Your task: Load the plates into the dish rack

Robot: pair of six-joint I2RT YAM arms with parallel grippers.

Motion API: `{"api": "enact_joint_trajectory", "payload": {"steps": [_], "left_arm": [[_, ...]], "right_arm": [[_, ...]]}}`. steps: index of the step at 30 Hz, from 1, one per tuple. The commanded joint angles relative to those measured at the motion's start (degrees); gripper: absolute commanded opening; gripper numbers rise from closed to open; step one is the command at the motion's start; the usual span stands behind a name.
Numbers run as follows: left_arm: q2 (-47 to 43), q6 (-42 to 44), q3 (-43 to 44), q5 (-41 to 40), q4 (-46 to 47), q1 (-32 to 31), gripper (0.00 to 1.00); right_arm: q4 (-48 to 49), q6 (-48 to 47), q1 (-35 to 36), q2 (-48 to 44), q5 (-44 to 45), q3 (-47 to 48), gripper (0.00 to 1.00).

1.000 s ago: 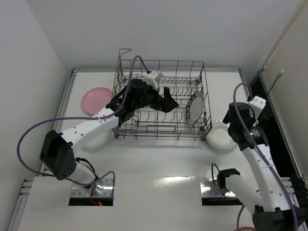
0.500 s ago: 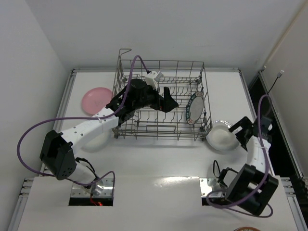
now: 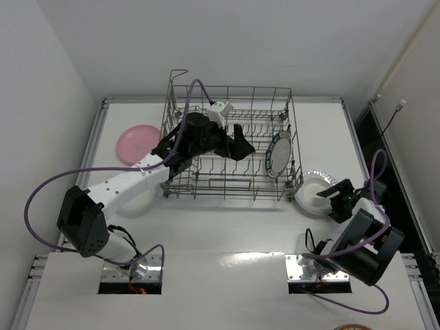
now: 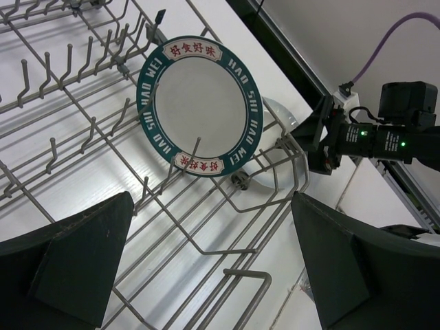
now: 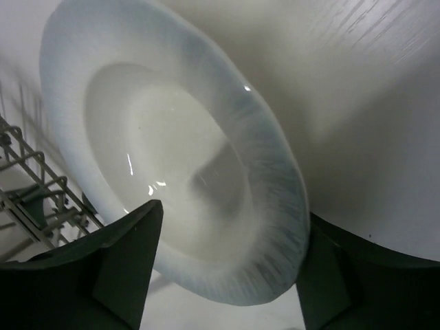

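Observation:
The grey wire dish rack (image 3: 206,180) stands mid-table. The teal-and-red rimmed plate (image 3: 280,155) stands upright in its right end, also in the left wrist view (image 4: 199,103). My left gripper (image 3: 240,146) hangs above the rack, open and empty (image 4: 206,275). The pink plate (image 3: 137,143) lies flat left of the rack. A white plate (image 3: 315,194) lies right of the rack. My right gripper (image 3: 335,196) is low at its right rim, open, with the rim (image 5: 275,227) between the spread fingers (image 5: 124,268). A second white plate lies left of the rack, partly under my left arm.
The rack's tall grid sides (image 3: 295,148) stand just left of the white plate. The table's right edge rail (image 3: 357,137) runs close behind my right arm. The rack's tines (image 4: 82,75) rise under my left gripper.
My right arm has swung down from a raised pose, and its gripper has come low to the white plate's right rim. The left arm has not moved.

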Motion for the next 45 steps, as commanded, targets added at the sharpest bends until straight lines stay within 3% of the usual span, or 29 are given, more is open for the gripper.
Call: {"api": "enact_joint_trajectory", "payload": {"steps": [1, 6, 9, 14, 25, 28, 37, 45], "left_arm": [[-1.83, 0.71, 1.75, 0.42, 1.79, -0.09, 1.0], [-1.83, 0.71, 1.74, 0.42, 1.79, -0.09, 1.0], [-1.83, 0.71, 1.74, 0.42, 1.79, -0.09, 1.0], [-1.83, 0.71, 1.74, 0.42, 1.79, -0.09, 1.0], [-1.83, 0.18, 1.74, -0.1, 1.79, -0.09, 1.0], [-2.35, -0.34, 1.74, -1.77, 1.08, -0.09, 1.0], [-2.35, -0.35, 1.74, -1.78, 1.08, -0.09, 1.0], [-1.83, -1.49, 1.74, -1.25, 1.08, -0.09, 1.0]], "right_arm": [[7.44, 1.32, -0.83, 3.3, -4.87, -2.94, 0.66], [7.28, 1.85, -3.02, 0.69, -5.94, -3.65, 0.19], [4.99, 1.85, -4.25, -2.39, -5.94, -3.65, 0.0], [0.07, 1.32, -6.28, -9.51, -4.09, -0.76, 0.0], [-9.16, 2.28, -6.81, -34.36, 7.41, 8.12, 0.0], [-11.53, 2.81, -5.05, -35.72, 10.85, 12.24, 0.0], [-13.55, 2.72, -1.81, -35.01, 8.3, 23.93, 0.0], [-10.57, 2.2, 5.83, -32.11, -1.36, 34.84, 0.0]]}}
